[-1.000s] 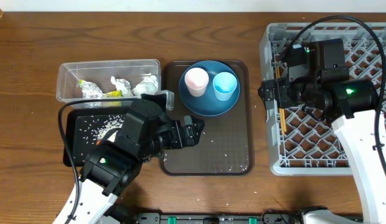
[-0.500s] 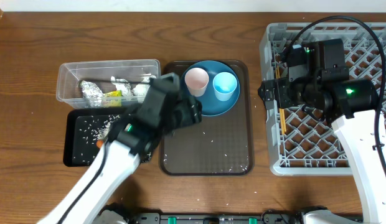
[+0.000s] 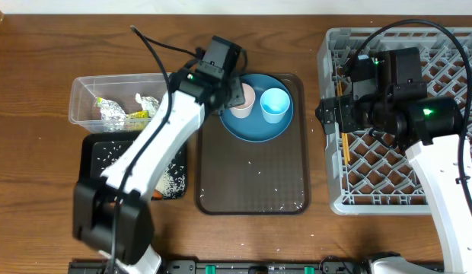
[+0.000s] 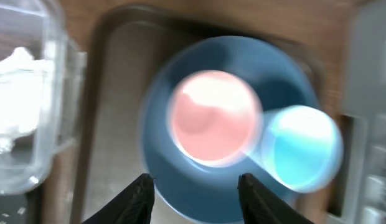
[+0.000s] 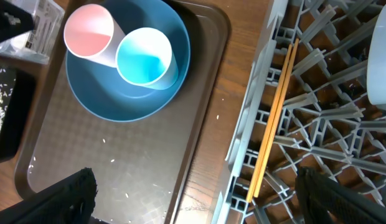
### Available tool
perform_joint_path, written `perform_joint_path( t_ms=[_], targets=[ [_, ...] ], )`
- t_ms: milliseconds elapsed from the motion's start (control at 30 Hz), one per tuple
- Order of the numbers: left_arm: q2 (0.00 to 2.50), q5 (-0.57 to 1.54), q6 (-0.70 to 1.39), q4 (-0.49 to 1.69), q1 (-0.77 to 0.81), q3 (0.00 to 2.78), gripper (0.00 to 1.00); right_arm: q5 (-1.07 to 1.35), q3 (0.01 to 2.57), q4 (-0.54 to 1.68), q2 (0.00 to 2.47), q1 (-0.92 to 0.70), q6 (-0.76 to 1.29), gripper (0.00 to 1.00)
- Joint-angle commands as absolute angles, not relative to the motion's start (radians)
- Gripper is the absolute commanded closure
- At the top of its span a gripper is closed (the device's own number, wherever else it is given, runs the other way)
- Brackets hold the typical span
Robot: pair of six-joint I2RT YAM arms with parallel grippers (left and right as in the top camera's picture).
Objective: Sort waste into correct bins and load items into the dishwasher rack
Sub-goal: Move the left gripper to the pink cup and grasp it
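A pinkish-white cup (image 3: 242, 99) and a light blue cup (image 3: 274, 104) stand on the blue plate (image 3: 255, 125), which rests on the brown serving tray. My left gripper (image 3: 234, 90) hovers just over the pink cup (image 4: 215, 118), its jaws apart with nothing between them, the cup and the plate (image 4: 159, 158) showing below. My right gripper (image 3: 331, 114) stands wide open and empty above the left edge of the grey dishwasher rack (image 3: 449, 183). Chopsticks (image 5: 274, 112) lie in the rack along that edge. The clear tub (image 3: 84, 99) holds crumpled napkins and a silver wrapper (image 3: 110, 113).
The black tray (image 3: 99, 152) in front of the tub holds loose rice (image 3: 171, 181). A few grains are scattered on the brown serving tray (image 3: 251, 183). A pale bowl's edge (image 5: 381, 62) shows inside the rack. Bare wood table lies left of the bins.
My left arm swung from over the brown serving tray up to the plate, ending above the pink cup, and its jaws narrowed. The right arm has not moved.
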State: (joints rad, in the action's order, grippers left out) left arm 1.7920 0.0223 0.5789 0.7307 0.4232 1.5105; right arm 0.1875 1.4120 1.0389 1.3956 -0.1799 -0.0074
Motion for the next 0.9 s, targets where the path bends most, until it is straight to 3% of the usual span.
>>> perform_joint_path(
  t_ms=[0, 600, 800, 867],
  targets=[
    [1.836, -0.008, 0.58, 0.731, 0.405, 1.523, 0.53, 0.195, 1.418, 1.04, 1.388, -0.18, 0.003, 0.01],
    [1.978, 0.013, 0.581, 0.663, 0.409, 1.522, 0.53, 0.195, 1.418, 1.04, 1.388, -0.18, 0.003, 0.01],
    [1.985, 0.018, 0.58, 0.649, 0.411, 1.523, 0.67, 0.195, 1.418, 1.04, 1.388, -0.18, 0.003, 0.01],
    [1.984, 0.018, 0.58, 0.648, 0.411, 1.523, 0.76, 0.195, 1.418, 1.04, 1.388, -0.18, 0.003, 0.01]
  ],
)
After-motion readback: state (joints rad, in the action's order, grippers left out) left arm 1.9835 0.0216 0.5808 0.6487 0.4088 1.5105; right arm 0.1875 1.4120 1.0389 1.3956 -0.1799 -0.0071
